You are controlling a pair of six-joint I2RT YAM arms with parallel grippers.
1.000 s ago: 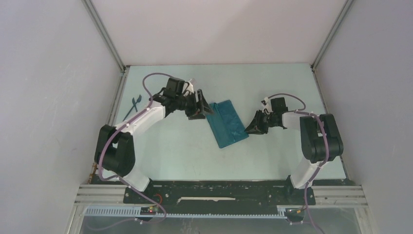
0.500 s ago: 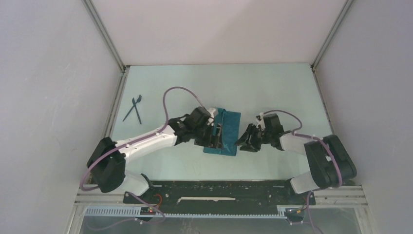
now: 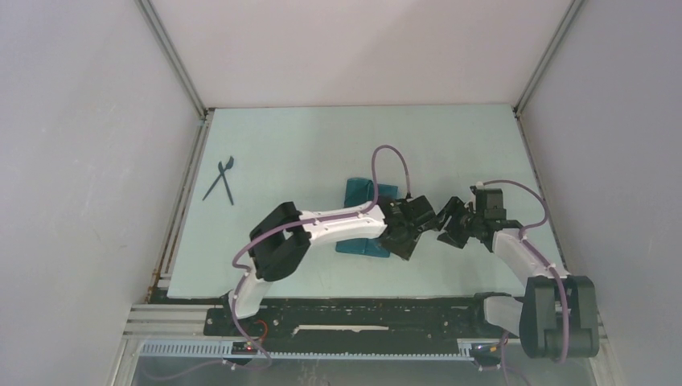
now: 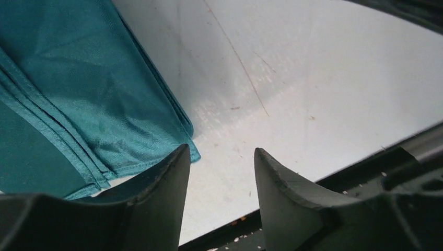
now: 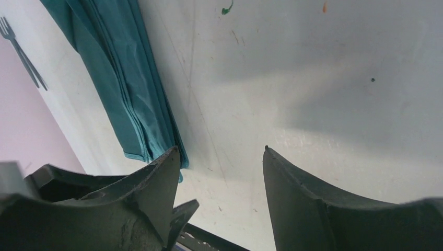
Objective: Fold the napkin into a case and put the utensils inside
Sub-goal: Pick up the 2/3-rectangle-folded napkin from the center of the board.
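The teal napkin [image 3: 363,195] lies folded into a narrow oblong case at the table's middle, partly hidden under my left arm. It shows in the left wrist view [image 4: 78,83] and the right wrist view [image 5: 117,78]. My left gripper [image 3: 407,244] is open and empty just right of the case's near corner; in its wrist view [image 4: 220,152] its left finger overlaps the cloth's corner. My right gripper [image 3: 447,231] is open and empty, right of the case; in its wrist view [image 5: 219,150] bare table lies between its fingers. The dark utensils [image 3: 223,178] lie crossed at the far left; the fork shows in the right wrist view [image 5: 21,52].
The pale table [image 3: 306,145] is walled by white panels on three sides. A black rail [image 3: 362,314] runs along the near edge and shows in the left wrist view [image 4: 334,178]. The two grippers are close together right of the napkin.
My left arm has swung right across the napkin, its gripper now past the cloth's right edge. My right gripper has drawn back to the right. The napkin has been drawn nearer and turned upright.
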